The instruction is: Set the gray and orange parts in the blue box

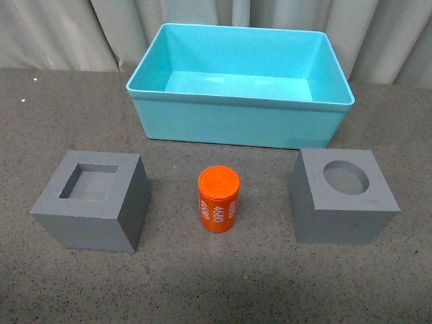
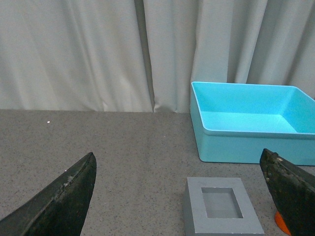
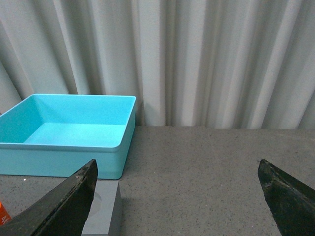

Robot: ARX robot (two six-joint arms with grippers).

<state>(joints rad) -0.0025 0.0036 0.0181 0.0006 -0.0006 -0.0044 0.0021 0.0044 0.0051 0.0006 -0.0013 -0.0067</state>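
Note:
In the front view the blue box [image 1: 236,121] stands empty at the back of the table. Before it sit a gray cube with a square recess [image 1: 94,200] on the left, an orange cylinder with white numerals [image 1: 219,200] in the middle and a gray cube with a round recess [image 1: 342,196] on the right. Neither arm shows there. My left gripper [image 2: 179,184] is open, hanging above and short of the square-recess cube [image 2: 221,211], with the box [image 2: 246,140] beyond. My right gripper [image 3: 177,184] is open over bare table, the round-recess cube [image 3: 104,211] by one finger.
Pale pleated curtains [image 1: 61,30] close off the back of the dark gray speckled table [image 1: 216,283]. A sliver of the orange cylinder [image 2: 280,223] peeks beside one left finger. The box [image 3: 69,147] shows in the right wrist view.

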